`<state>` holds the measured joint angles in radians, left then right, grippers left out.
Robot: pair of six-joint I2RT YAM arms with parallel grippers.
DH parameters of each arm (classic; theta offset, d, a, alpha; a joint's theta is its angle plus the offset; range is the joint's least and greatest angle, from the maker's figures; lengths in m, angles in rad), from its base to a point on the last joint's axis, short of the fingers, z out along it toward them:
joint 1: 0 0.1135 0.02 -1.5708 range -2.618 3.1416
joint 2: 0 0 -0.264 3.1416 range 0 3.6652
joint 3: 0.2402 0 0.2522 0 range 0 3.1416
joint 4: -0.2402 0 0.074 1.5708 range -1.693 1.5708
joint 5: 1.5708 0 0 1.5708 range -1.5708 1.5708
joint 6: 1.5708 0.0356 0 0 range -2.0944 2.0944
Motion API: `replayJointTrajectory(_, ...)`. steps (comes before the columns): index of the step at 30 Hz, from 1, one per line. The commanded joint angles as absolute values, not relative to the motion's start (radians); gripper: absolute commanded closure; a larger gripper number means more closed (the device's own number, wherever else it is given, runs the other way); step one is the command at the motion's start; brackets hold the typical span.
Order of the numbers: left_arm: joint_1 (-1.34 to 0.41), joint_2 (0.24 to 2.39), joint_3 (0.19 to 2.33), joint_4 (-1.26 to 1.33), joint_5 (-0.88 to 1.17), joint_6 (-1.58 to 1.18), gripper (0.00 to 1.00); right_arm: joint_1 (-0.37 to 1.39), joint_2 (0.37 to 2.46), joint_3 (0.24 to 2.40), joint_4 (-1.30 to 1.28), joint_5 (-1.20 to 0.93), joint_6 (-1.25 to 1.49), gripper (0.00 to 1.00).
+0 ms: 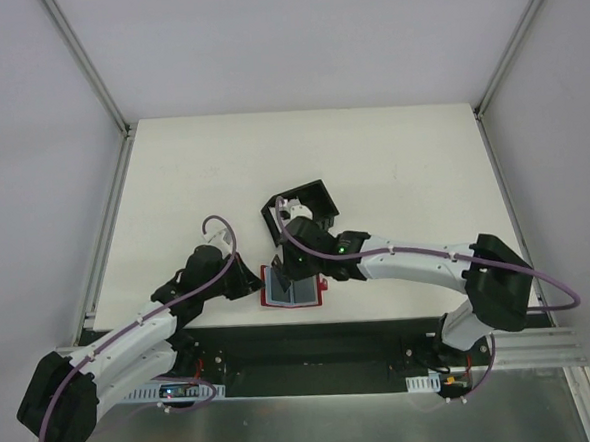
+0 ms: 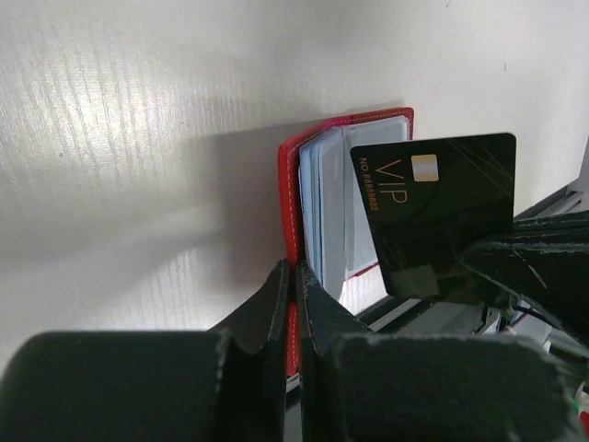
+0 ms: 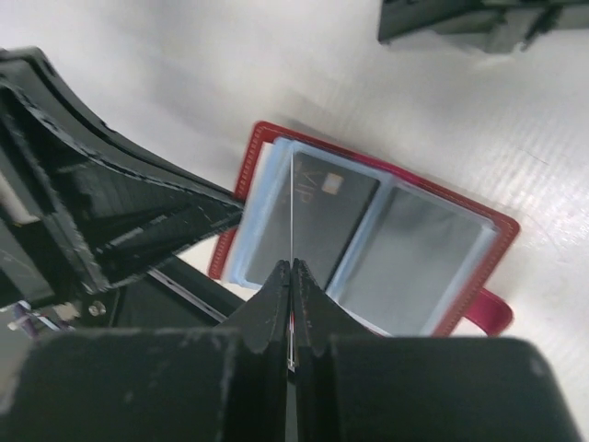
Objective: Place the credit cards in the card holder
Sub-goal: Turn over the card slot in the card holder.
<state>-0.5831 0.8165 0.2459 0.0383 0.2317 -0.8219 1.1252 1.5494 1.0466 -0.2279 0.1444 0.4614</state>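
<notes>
The card holder (image 1: 280,295), a red wallet, lies open near the table's front edge, its pale blue-grey sleeves (image 3: 423,249) facing up. My left gripper (image 2: 296,273) is shut on the red cover's (image 2: 291,198) near edge. My right gripper (image 3: 293,265) is shut on a black credit card (image 2: 433,212) marked VIP, held on edge just over the left sleeve. In the right wrist view this card is only a thin line (image 3: 292,203). A dark card face with a chip (image 3: 333,184) shows at that sleeve; card or reflection, I cannot tell.
A black open-sided box (image 1: 304,202) stands just behind the wallet, also at the top of the right wrist view (image 3: 479,18). The table's front edge and a black rail (image 1: 312,340) run close below the wallet. Both arms crowd together over the wallet.
</notes>
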Motion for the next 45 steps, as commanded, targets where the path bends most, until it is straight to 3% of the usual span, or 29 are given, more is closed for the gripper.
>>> replayJointTrajectory(1,-0.589,0.810,0.235,0.037,0.256,-0.810,1.00,1.138,1.581,1.131,-0.190,0.134,0.528,0.99)
replayJointTrajectory(36,-0.589,0.773,0.259,0.037,0.268,-0.790,1.00,1.186,1.680,1.264,-0.496,0.161,0.538,1.00)
replayJointTrajectory(45,-0.589,0.738,0.284,0.037,0.304,-0.765,1.00,1.187,1.597,1.246,-0.512,0.322,0.532,1.00)
